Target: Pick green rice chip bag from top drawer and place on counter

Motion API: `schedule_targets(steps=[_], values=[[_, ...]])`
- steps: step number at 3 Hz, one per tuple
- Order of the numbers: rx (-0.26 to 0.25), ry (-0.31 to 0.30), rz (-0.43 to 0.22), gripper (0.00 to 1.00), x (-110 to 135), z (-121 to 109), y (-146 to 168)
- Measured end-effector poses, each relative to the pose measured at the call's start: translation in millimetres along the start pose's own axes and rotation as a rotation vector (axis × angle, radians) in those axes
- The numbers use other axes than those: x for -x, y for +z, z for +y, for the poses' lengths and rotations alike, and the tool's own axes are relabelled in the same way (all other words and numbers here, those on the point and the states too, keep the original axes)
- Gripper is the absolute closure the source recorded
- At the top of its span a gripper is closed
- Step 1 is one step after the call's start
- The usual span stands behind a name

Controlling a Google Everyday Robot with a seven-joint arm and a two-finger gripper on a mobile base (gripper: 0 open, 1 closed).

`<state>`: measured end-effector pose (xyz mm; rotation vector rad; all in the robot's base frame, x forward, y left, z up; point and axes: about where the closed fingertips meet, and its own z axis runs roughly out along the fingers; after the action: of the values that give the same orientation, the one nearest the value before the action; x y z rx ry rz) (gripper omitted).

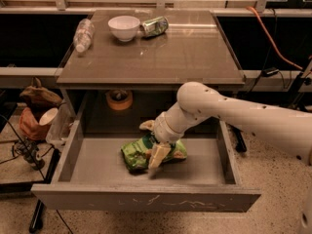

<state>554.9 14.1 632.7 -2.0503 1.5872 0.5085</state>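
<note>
Presently: grasp step, bag not yet lifted.

- Bag (134, 156): lies flat on the drawer (146, 199) floor, about mid-width, nearer the drawer's front than its back. Crumpled, green, partly hidden.
- Gripper (152, 141): down inside the drawer, right over the bag's middle. The two pale fingers (157, 155) stand apart, one on the front side of the bag and one toward the drawer's back. It looks open and straddling, holding nothing yet.
- Arm (234, 113): enters over the drawer's right wall and crosses in front of the counter (161, 57) lip.

Judgement: next move calls for closing on the bag. The pouch is soft, so a pinch on a raised fold should hold better than pressing flat. Then lift straight up only a little.

Edges and room:
- Counter overhangs the drawer's rear half, and the wrist sits just in front of that edge. A tall lift there could strike it. Draw out toward the drawer's front first, then rise.
- Drawer walls are low; the front panel is the nearest edge to clear.
- Above the drawer, the near and right parts of the counter are bare, good for placing. Bowl (123, 27), can (155, 26) and bottle (83, 34) crowd the part farthest from the drawer, toward the left.
</note>
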Motion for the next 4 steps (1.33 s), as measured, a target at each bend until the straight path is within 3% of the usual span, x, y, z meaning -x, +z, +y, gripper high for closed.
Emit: schedule_targets(steps=[2, 3, 4], values=[[0.001, -0.001, 0.000, 0.65, 0.2, 0.1, 0.6], [-0.026, 0.003, -0.011, 0.88, 4.2, 5.2, -12.8], [-0.099, -0.018, 0.027, 1.00, 25.0, 13.2, -55.3]])
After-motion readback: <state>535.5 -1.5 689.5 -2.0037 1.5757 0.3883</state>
